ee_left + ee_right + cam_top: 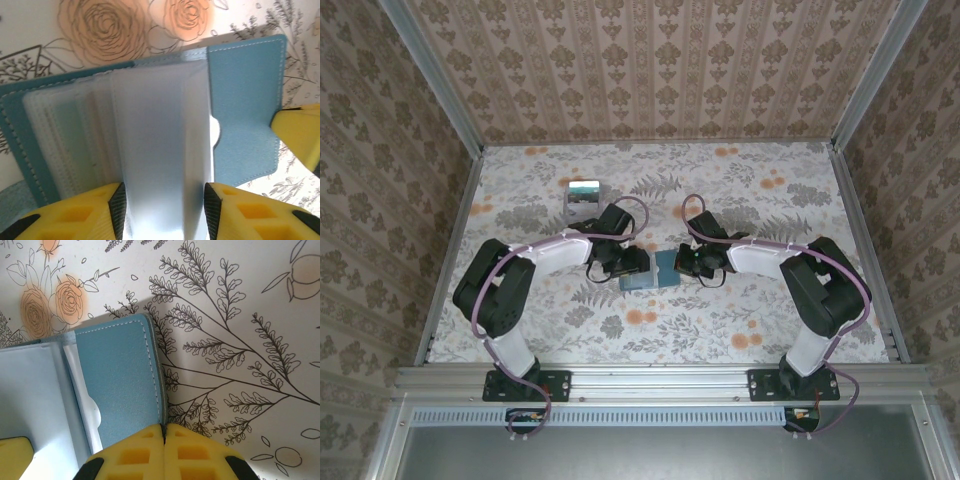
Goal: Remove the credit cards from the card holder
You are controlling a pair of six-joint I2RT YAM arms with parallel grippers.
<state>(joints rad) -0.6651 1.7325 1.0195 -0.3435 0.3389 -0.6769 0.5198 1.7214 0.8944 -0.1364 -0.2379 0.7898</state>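
Right end effector (165,452) has its yellow fingers pressed together, pad to pad. The stitched outer edge of the card holder (120,380) runs straight into the seam between them, so it pinches that right-hand panel at its border. Left end effector (162,220) stands with its fingers apart, and a clear plastic sleeve (160,135) rising from the middle of the holder spans the gap from one dark pad to the other. Whether the pads squeeze it or merely flank it I cannot tell. Seen from above, the teal holder lies opened on the flowered bench (750,190), near the middle, directly between the two end effectors, which face each other from either side. More frosted sleeves fan out over its left panel. A grey rectangle (582,199) with a pale band along its far edge lies on the bench beyond the left arm, apart from the holder.
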